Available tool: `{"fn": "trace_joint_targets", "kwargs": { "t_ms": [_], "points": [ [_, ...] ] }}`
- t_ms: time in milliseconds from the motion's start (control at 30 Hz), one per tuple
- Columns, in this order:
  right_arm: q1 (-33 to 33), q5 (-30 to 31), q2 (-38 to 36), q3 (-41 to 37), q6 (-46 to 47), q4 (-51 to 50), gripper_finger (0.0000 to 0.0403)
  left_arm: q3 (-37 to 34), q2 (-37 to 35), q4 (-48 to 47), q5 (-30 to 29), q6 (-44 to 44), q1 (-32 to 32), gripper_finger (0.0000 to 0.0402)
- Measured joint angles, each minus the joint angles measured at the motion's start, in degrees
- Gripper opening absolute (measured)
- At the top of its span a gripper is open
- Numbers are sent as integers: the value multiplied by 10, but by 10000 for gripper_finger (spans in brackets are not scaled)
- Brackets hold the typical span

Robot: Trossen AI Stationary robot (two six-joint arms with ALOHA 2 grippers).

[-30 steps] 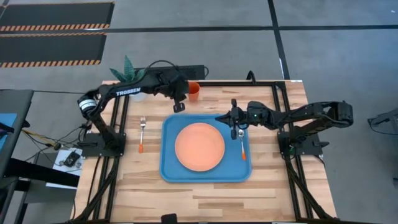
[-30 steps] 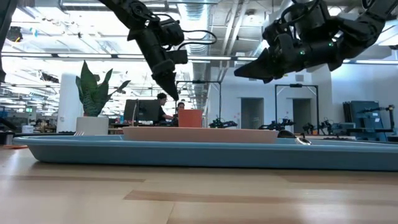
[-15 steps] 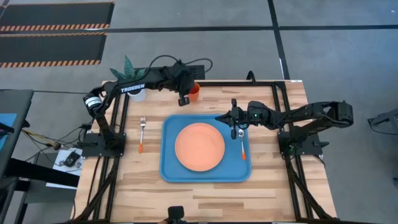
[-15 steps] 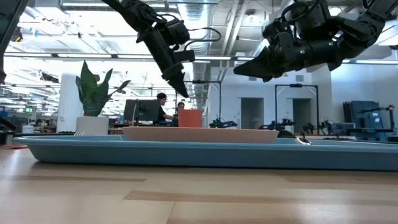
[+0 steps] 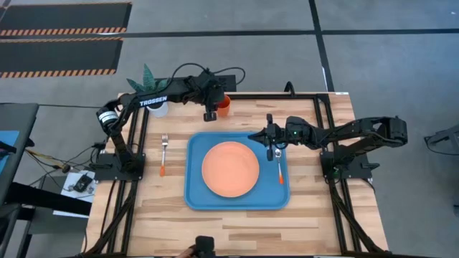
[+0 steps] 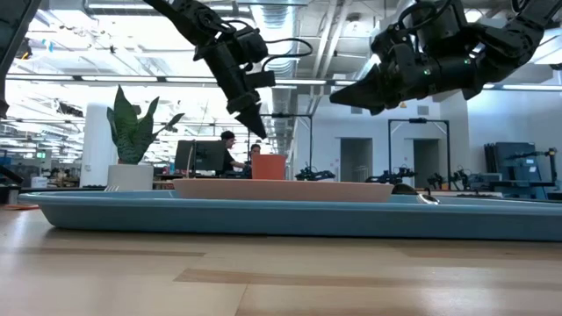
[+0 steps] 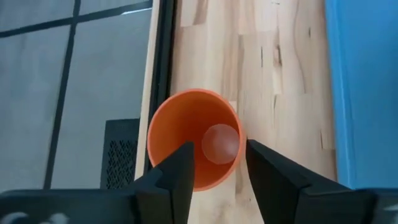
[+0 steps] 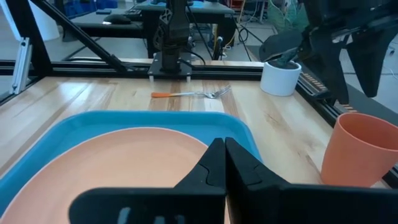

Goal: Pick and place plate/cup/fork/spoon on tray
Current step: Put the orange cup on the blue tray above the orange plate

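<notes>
The orange cup [image 5: 224,106] stands upright on its base on the wood near the table's far edge. My left gripper [image 7: 219,163] hangs open just above it, one finger over the rim and one past the cup's side, clear of it in the low view [image 6: 253,123]. The salmon plate [image 5: 229,169] lies flat in the light-blue tray [image 5: 197,195]. The spoon [image 5: 279,165] lies in the tray beside the plate, on the right. The fork [image 5: 163,153] lies on the wood left of the tray. My right gripper [image 5: 252,136] hovers shut over the tray's far right corner.
A white pot with a green plant [image 5: 156,106] stands at the far left corner, close to my left arm. Black frame rails [image 5: 143,143] run along the table's left, right and far edges. Bare wood lies in front of the tray.
My left gripper has moved toward the table's far edge, from beside the tray's far left corner to over the cup. It has tilted a little further from straight down and its fingers have opened. My right arm has kept still.
</notes>
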Motion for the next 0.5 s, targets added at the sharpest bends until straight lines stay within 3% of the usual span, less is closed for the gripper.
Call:
{"fn": "trace_joint_targets", "kwargs": {
  "t_ms": [233,500],
  "points": [
    [1,-1,0,0,0,1,8,-1,21,-20,-2,10,6,135],
    [4,-1,0,0,-1,-1,8,0,56,30,-19,48,-1,135]
  ]
}}
